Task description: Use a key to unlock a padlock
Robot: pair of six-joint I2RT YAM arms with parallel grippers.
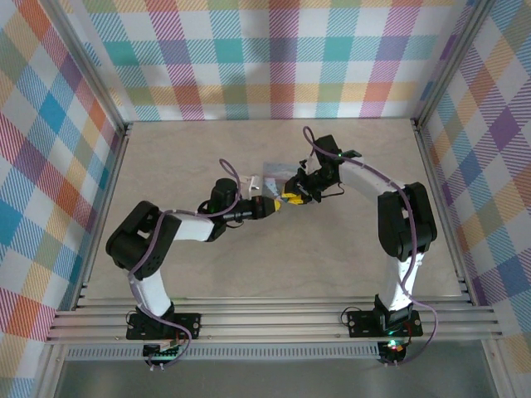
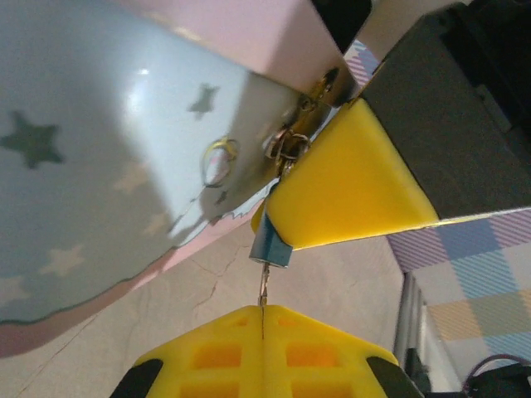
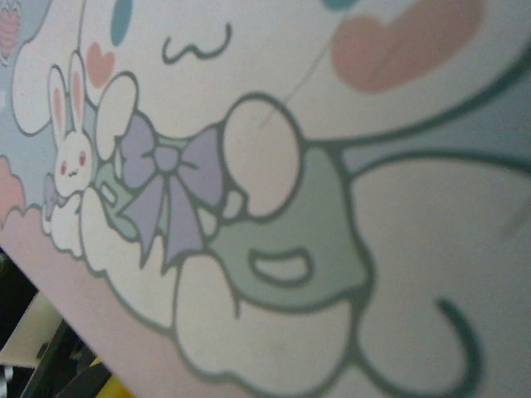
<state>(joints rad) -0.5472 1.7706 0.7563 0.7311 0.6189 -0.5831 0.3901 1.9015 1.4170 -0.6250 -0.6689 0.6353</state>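
Two pincers: mine, mid-frame
Left pincer [image 2: 262,308]: clamped on the key [image 2: 263,286], tip touching the padlock [image 2: 270,247]
Right pincer [image 1: 292,196]: finger [image 2: 348,182] over padlock; grip, I cannot tell

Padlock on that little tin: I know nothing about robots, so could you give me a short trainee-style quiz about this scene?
1. True or false: the padlock has a red body.
2. The key is pinched by: A) the left pincer; B) a human hand; C) nothing.
3. Fill in: the tin has a pale blue side printed with ___.
Key: 1 false; 2 A; 3 stars.
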